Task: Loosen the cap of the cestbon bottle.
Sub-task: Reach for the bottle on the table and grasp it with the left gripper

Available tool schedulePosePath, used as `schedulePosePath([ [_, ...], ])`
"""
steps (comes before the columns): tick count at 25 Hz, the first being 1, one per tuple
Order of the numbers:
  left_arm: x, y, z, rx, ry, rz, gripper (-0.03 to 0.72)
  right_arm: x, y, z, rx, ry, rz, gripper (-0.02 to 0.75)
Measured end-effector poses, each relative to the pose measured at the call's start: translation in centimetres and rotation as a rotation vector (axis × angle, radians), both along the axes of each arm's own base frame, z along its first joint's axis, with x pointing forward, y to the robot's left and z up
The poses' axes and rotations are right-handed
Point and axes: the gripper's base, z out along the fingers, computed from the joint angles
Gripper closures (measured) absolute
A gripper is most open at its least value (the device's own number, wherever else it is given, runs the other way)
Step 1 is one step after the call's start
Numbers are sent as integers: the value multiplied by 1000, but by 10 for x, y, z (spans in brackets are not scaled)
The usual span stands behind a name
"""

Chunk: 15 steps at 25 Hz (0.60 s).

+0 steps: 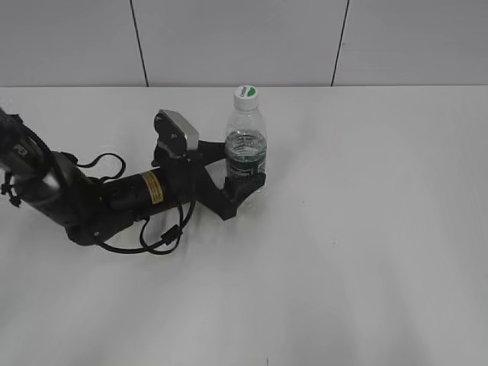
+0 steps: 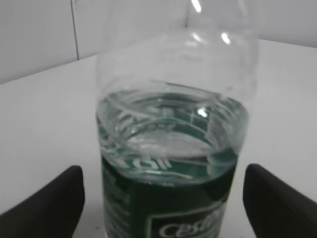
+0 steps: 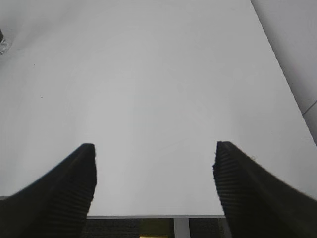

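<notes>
The cestbon bottle [image 1: 246, 149] stands upright on the white table [image 1: 366, 229], clear plastic, part full of water, with a dark green label band. Its white cap [image 1: 245, 92] with a green mark sits on the neck. My left gripper [image 1: 244, 171] reaches in low from the left and stands open around the label, one finger on each side. In the left wrist view the bottle [image 2: 168, 148] fills the middle, and the left gripper [image 2: 163, 171] shows a strip of table between each black finger and the bottle. The cap is out of that view. My right gripper [image 3: 154, 146] is open over bare table, holding nothing.
The left arm's black cable [image 1: 152, 244] loops on the table beside the arm. A grey panelled wall [image 1: 244, 38] runs along the back. The right wrist view shows the table's near edge [image 3: 148, 215] just under the right gripper.
</notes>
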Motion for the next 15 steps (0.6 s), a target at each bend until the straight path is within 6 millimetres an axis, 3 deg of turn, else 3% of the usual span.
schedulePosePath([
  [3,-3,-1,-9,-35,4,-13,96,0,0,0,0,0,0,174],
  [15,7,-5,-5,-41,-30,-16,96,0,0,0,0,0,0,174],
])
